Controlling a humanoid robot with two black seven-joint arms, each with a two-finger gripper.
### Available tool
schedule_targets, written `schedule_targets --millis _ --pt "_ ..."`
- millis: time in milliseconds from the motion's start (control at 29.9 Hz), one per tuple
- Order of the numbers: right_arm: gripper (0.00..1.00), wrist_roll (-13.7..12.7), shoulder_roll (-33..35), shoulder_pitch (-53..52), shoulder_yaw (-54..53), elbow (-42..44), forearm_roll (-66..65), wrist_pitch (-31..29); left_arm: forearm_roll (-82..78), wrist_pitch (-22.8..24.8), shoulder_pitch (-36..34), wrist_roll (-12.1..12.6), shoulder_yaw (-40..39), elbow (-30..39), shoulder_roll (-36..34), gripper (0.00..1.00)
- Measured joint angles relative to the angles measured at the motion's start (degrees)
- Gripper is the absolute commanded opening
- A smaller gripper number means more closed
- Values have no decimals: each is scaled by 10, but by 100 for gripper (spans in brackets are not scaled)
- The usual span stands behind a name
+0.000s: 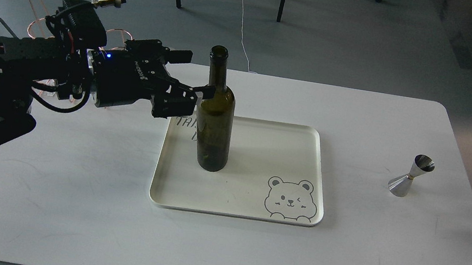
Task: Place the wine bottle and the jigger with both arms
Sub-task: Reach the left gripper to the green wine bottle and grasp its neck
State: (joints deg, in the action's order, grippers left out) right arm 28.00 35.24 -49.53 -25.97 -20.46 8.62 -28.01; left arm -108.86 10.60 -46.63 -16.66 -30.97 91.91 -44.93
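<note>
Wine bottle (217, 115) stood upright on the left half of the cream tray (310, 134), its long axis vertical. The left claw (197, 75) sat just left of the bottle at shoulder height, fingers spread and not yet closed; one fingertip reached the neck base, though contact could not be confirmed. The bottle appeared yet to be gripped. The jigger (412, 175) stood upright on the bare tabletop (65, 210), well right of the tray and far from the left claw. The right claw was outside the view; only a cable loop showed at the right edge. Judged by position, the right arm was nearer the jigger, which lay to the tray's right, so the jigger's transfer would run leftward.
</note>
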Motion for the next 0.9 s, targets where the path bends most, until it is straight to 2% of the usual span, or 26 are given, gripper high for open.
schedule_targets --millis 234,636,803,904 --pt "99 0 4 2 0 2 -1 0 -25 -22 -1 5 5 -35 47 90" --pt "99 0 14 10 0 0 0 0 -25 -27 -1 8 7 -56 61 56" --pt "99 0 14 10 1 -1 0 0 -23 -28 0 8 8 -57 63 54" --pt "99 0 14 10 1 -1 0 0 -23 -30 1 8 10 -58 65 45"
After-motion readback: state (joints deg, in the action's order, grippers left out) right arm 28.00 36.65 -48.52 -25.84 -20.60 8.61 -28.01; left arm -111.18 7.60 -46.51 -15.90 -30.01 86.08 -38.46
